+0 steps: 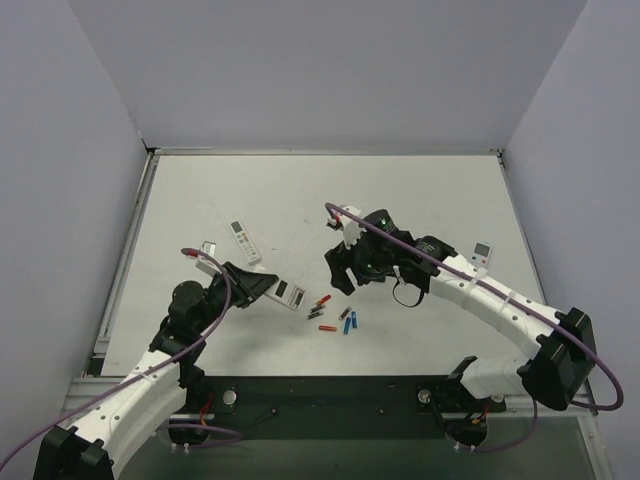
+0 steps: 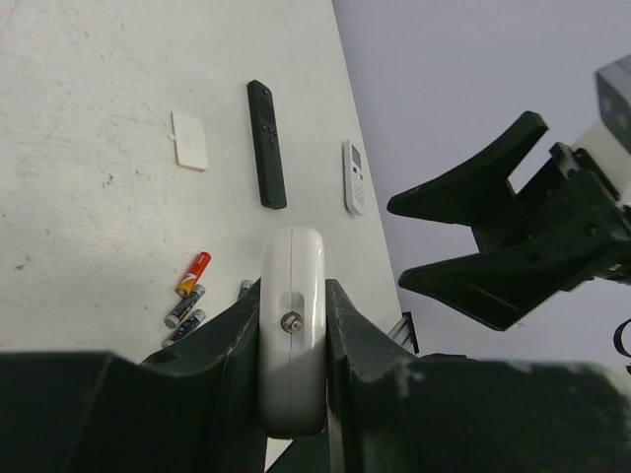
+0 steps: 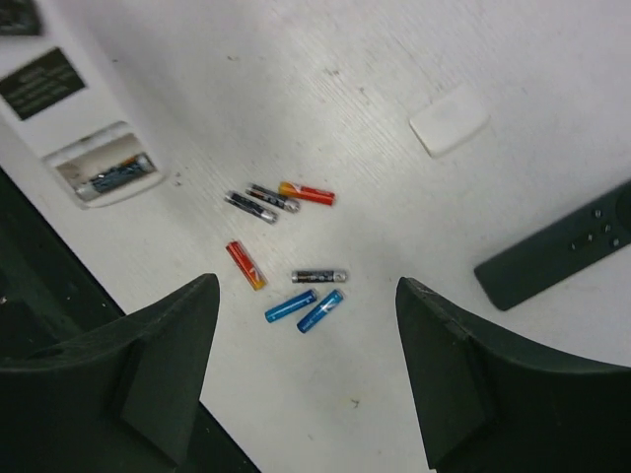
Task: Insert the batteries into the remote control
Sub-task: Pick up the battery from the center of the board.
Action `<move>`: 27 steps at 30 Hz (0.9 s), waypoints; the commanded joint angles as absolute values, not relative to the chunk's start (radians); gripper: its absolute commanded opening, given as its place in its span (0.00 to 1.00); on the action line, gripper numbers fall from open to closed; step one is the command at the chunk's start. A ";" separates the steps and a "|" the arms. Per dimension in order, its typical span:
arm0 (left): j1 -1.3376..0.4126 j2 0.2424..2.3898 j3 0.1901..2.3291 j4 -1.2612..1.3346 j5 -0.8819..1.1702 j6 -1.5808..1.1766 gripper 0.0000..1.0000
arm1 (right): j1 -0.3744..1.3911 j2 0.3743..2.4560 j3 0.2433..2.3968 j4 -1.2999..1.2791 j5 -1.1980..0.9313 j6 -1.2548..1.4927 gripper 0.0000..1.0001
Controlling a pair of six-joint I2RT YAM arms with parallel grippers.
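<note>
The remote control (image 2: 293,335) sits clamped by its edges in the left pincer (image 1: 250,285), its back compartment uncovered with one cell inside. Loose batteries (image 3: 245,264) lie on the bench (image 3: 394,59) nearby, under the right pincer (image 3: 306,288), which is spread wide and empty

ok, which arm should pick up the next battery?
Right. The right gripper hangs open above the loose batteries, while the left gripper is busy, shut on the remote control.
</note>
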State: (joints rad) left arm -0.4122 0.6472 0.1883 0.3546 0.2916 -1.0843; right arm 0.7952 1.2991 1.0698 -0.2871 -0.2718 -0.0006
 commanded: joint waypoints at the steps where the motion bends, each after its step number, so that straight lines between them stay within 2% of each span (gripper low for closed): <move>1: -0.405 0.611 0.166 0.471 0.265 -1.051 0.00 | 0.767 1.334 1.048 -0.374 -0.186 0.150 0.67; 7: -0.405 0.601 0.143 0.483 0.270 -1.052 0.00 | 0.761 1.468 1.063 -0.422 -0.158 0.216 0.65; 23: -0.400 0.595 0.133 0.448 0.258 -1.071 0.00 | 0.859 1.716 1.123 -0.426 -0.112 0.068 0.66; 27: -0.400 0.594 0.129 0.448 0.253 -1.080 0.00 | 0.879 1.740 1.120 -0.431 -0.083 0.075 0.61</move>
State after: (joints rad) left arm -0.4084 0.6048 0.1287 0.4049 0.2646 -1.0695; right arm 0.8558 1.7267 1.0893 -0.3794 -0.1394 0.0807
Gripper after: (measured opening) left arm 0.314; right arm 0.627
